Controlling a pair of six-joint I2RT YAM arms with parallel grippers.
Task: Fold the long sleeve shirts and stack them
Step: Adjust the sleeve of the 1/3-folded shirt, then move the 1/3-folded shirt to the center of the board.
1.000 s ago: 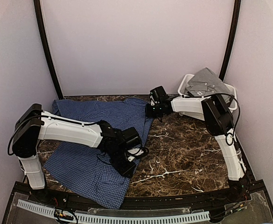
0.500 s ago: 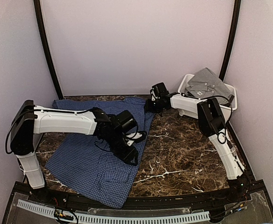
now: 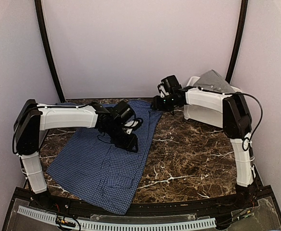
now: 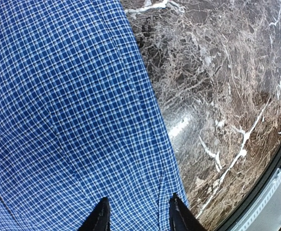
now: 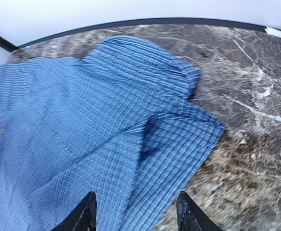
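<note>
While your top camera shows the whole navy checked shirt (image 3: 99,163) spread flat on the left half of the marble table (image 3: 193,154), its long axis running from the back wall to the near edge, only your wrist views settle the jaws. Left gripper (image 4: 138,206): fingers apart, over the shirt's right edge. Right gripper (image 5: 135,204): fingers apart, above the shirt's doubled-over far right corner. Only the top view shows the grey shirt (image 3: 213,80) heaped in the white bin (image 3: 202,114), far right, partly screened by your right arm.
</note>
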